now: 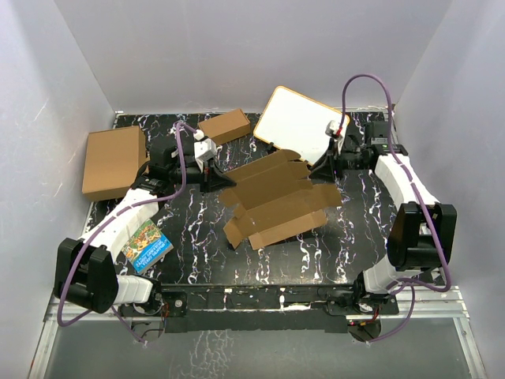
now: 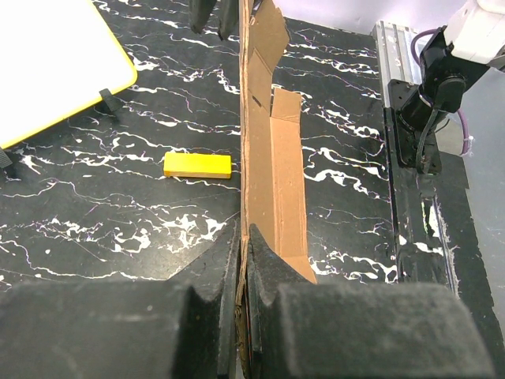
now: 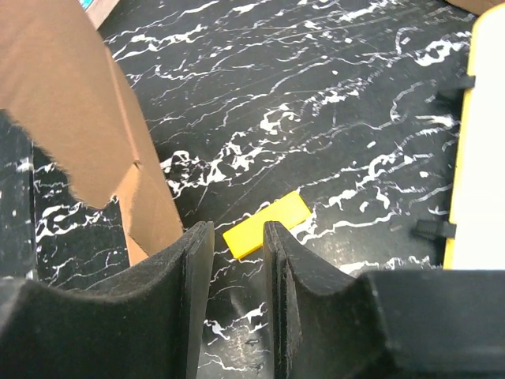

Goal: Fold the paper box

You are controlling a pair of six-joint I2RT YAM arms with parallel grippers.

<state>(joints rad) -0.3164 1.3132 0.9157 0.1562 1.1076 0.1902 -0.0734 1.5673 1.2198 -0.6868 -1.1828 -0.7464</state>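
The paper box [image 1: 276, 197] is an unfolded brown cardboard sheet with flaps, spread over the middle of the table. My left gripper [image 1: 215, 178] is shut on its left edge. In the left wrist view the cardboard [image 2: 272, 158] runs edge-on away from my closed fingers [image 2: 268, 264], raised above the table. My right gripper [image 1: 323, 167] is open at the box's far right edge, beside it and holding nothing. In the right wrist view a flap [image 3: 87, 118] hangs to the left of the open gripper [image 3: 238, 233].
A small yellow block [image 3: 266, 224] lies on the table under the right gripper and shows in the left wrist view [image 2: 197, 165]. A framed white board [image 1: 300, 122] stands at the back. A bigger carton [image 1: 114, 162], a small brown box [image 1: 225, 126] and a colourful booklet [image 1: 147, 246] are on the left.
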